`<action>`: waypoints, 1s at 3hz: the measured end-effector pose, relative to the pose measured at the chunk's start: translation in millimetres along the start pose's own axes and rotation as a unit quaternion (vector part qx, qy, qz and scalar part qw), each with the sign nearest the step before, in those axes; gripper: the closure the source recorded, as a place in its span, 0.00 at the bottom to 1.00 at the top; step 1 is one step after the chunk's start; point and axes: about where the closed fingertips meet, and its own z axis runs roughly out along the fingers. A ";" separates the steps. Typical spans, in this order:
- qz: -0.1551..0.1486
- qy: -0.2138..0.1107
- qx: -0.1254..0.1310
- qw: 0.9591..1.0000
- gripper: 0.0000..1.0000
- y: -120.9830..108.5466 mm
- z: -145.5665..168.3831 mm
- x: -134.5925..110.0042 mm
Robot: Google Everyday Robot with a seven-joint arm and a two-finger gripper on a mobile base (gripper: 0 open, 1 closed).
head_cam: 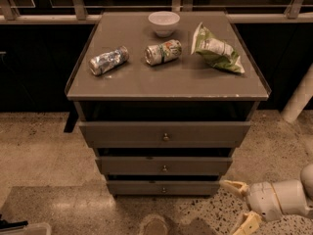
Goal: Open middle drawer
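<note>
A grey-brown cabinet has three stacked drawers. The middle drawer (164, 165) has a small round metal knob (164, 169) at the centre of its front and sits between the wider top drawer (164, 133) and the narrower bottom drawer (163, 187). All three fronts look closed. My gripper (238, 205) is low at the lower right, above the floor, to the right of and below the middle drawer, not touching it. Its two tan fingers (234, 186) are spread apart and hold nothing.
On the cabinet top (166, 80) lie a white bowl (164, 22), two crushed cans (108, 60) (163, 52) and a green chip bag (215, 49). A railing runs behind. A white post (298, 102) stands at the right. Speckled floor (39, 151) surrounds the cabinet.
</note>
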 end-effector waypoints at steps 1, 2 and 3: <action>0.000 0.000 0.000 1.000 0.00 0.1 0.1 0.1; 0.002 -0.013 0.008 1.000 0.00 -10.1 13.6 16.4; 0.004 -0.046 0.019 0.999 0.00 -34.0 26.9 37.5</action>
